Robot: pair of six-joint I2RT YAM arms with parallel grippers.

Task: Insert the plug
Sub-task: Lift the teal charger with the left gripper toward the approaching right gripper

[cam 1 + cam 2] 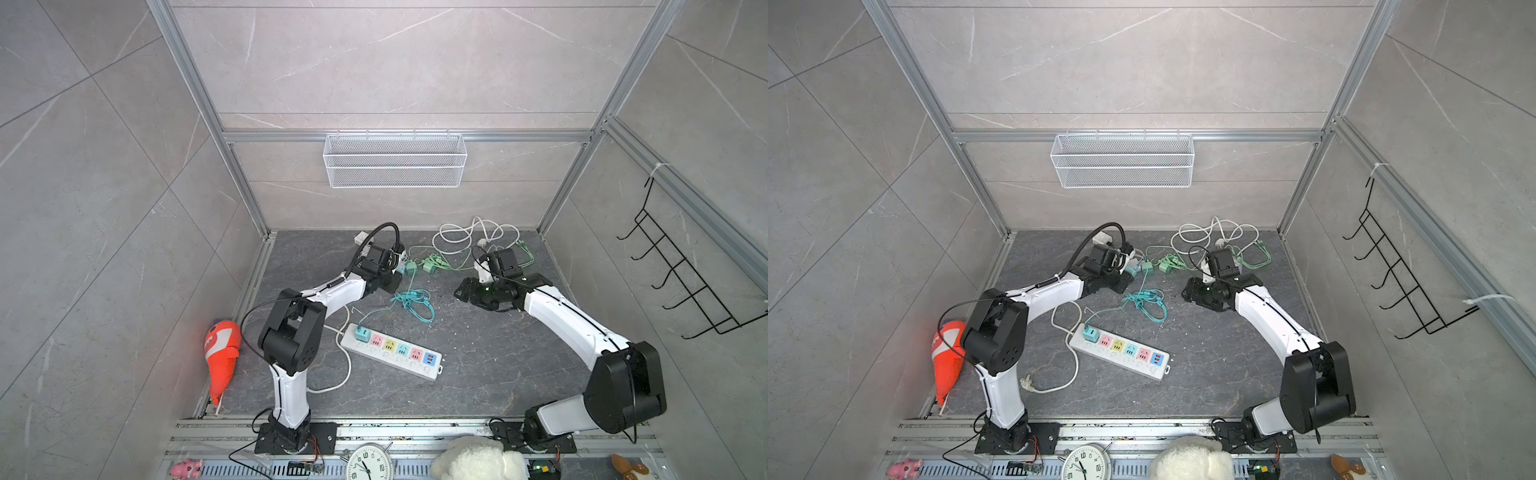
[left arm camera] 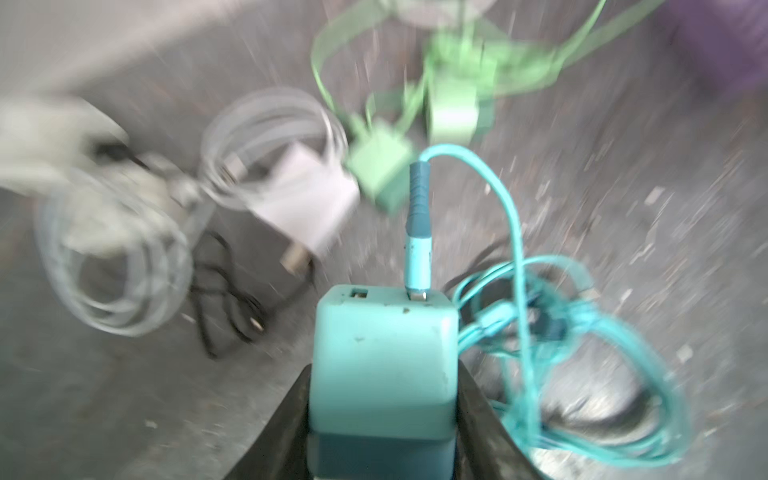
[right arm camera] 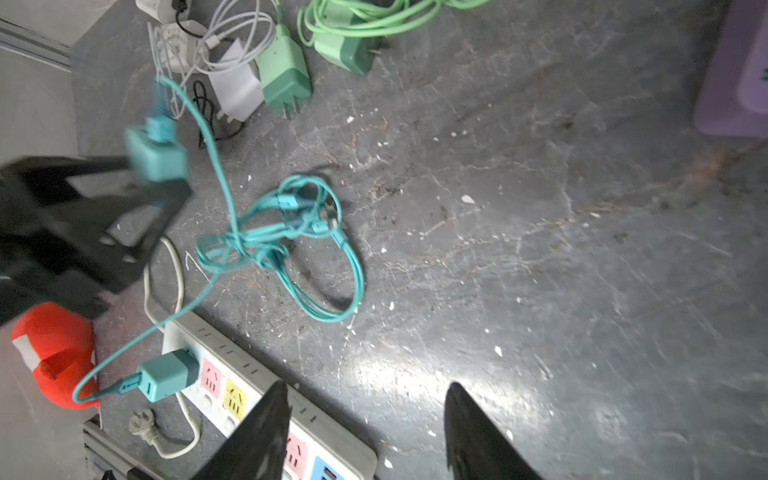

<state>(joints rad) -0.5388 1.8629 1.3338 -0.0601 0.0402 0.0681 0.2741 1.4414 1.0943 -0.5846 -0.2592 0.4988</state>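
Note:
A teal cube plug (image 2: pixel 382 332) sits between the black fingers of my left gripper (image 2: pixel 384 368), which is shut on it. A teal cable (image 2: pixel 417 232) runs out of its USB port. In both top views this gripper (image 1: pixel 400 268) (image 1: pixel 1130 269) hangs near the middle of the floor, behind the white power strip (image 1: pixel 399 364) (image 1: pixel 1125 363). The strip has coloured sockets, and another teal plug (image 1: pixel 362 333) (image 3: pixel 168 374) sits in its left end socket. My right gripper (image 3: pixel 368 386) (image 1: pixel 461 291) is open and empty, above the floor to the right of the strip (image 3: pixel 232 345).
A tangled teal cable (image 1: pixel 413 303) lies between the grippers. Green chargers (image 3: pixel 284 75) (image 1: pixel 430 264) and a white charger (image 3: pixel 235 89) lie at the back, with a white cord (image 1: pixel 469 237) behind them. A red plush (image 1: pixel 222 353) lies at the left wall and a purple object (image 3: pixel 735 83) beyond.

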